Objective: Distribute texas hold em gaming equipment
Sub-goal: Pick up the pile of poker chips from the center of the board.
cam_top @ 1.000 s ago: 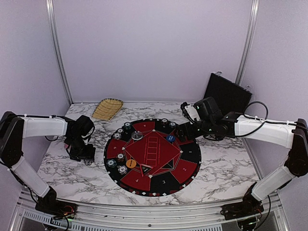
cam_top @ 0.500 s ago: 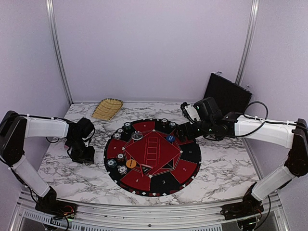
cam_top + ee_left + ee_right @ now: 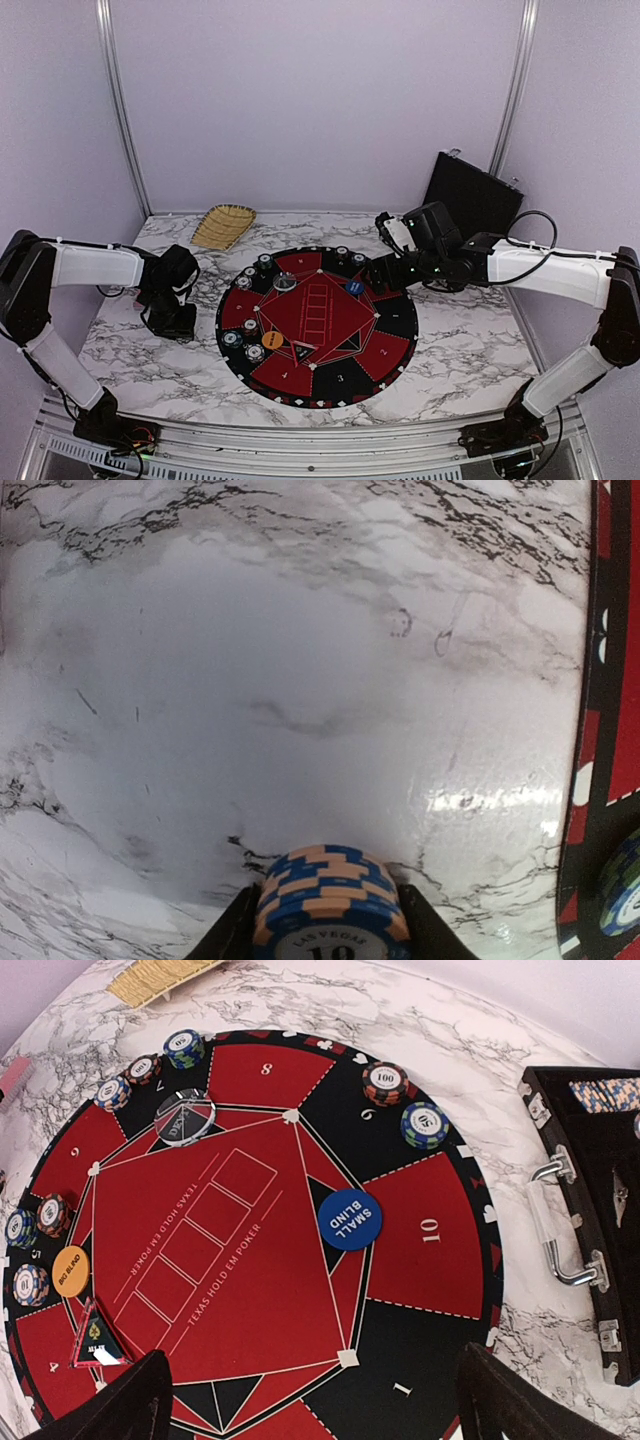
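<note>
Marble table [image 3: 300, 680], left end effector [image 3: 325, 932] gripping chips [image 3: 325, 885] (blue-orange)

Blue disc [image 3: 350, 1220]: SMALL BLIND
Orange disc [image 3: 72, 1270]: BIG BLIND
Mat [image 3: 420, 1270]: TEXAS HOLD EM POKER
Chip stack [image 3: 325, 900] between left fingers [image 3: 232, 935]: LAS VEGAS — 10

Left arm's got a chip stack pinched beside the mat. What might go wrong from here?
The chip stack is pinched only at its sides by the left gripper, over the marble table; loose chips may slip and scatter. Coming in over the left edge of the mat, it may knock the small stacks standing there. The right gripper hangs open over the mat, so the arms may crowd each other.
</note>
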`<state>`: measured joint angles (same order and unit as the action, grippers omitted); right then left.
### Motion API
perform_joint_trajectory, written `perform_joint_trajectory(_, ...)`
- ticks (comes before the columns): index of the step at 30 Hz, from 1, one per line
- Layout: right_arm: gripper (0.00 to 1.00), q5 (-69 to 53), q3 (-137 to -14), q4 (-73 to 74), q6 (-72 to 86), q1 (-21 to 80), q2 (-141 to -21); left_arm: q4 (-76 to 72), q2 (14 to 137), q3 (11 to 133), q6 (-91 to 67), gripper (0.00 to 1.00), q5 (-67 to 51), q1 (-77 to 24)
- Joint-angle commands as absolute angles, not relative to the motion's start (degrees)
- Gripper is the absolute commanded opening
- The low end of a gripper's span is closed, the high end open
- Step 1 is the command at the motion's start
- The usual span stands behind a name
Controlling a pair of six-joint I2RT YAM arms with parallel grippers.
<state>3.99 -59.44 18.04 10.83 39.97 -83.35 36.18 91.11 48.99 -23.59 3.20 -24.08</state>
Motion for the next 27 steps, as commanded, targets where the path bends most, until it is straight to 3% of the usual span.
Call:
perform_joint_trajectory(1, 0.96, 4.59, -60.56, 17.61, 11.42, 40.37, -81.66, 36.29, 92.21, 47.46, -24.26, 0.44, 3.54, -24.76)
perform_joint_trajectory(11, 0.96, 4.78, -60.38, 17.50, 11.34, 40.42, -81.65, 37.25, 90.94, 48.82, -24.41, 0.36, 4.26, -25.14)
perform_joint_trajectory(27, 0.96, 4.81, -60.64, 17.05, 11.45, 40.40, -82.23, 39.50, 90.02, 52.17, -23.91, 0.34, 5.12, -25.15)
